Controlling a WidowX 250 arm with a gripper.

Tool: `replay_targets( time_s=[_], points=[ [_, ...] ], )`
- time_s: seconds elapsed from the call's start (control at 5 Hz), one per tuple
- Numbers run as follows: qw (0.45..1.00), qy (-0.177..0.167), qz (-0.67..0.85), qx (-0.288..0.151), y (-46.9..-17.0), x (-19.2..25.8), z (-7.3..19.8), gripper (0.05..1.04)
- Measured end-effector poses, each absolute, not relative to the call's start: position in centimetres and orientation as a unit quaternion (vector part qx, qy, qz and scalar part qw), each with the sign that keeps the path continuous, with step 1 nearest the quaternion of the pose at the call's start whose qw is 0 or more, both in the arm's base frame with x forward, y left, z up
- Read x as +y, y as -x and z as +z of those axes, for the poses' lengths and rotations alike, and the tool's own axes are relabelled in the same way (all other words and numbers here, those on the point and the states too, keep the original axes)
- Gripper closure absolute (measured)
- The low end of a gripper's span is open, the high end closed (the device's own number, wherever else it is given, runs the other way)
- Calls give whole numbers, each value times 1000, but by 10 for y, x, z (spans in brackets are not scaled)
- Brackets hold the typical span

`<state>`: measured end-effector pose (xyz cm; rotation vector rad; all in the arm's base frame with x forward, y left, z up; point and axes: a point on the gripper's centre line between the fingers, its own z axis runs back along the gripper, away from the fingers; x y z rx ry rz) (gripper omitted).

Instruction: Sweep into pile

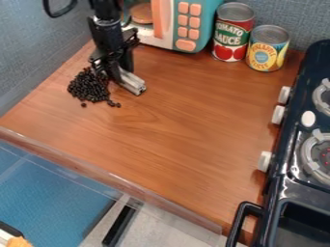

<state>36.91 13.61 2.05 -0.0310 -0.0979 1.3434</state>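
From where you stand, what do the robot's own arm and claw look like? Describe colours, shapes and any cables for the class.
The arm is black, slim and blocky, with an uneven, jointed outline. Its claw is also black, with small angular parts. A black cable curves in a loop beside the arm.

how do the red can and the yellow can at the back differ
The red can looks taller than the yellow can. The red can has green on its label, the yellow can blue. The red can stands closer to the toy microwave, the yellow can closer to the stove. Both stand upright with metal tops.
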Motion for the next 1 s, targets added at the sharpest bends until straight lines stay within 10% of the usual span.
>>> replay_targets(
  time_s=[1.0],
  points=[
    [740,38,669,-51,-337,152,20,736]
  ],
)
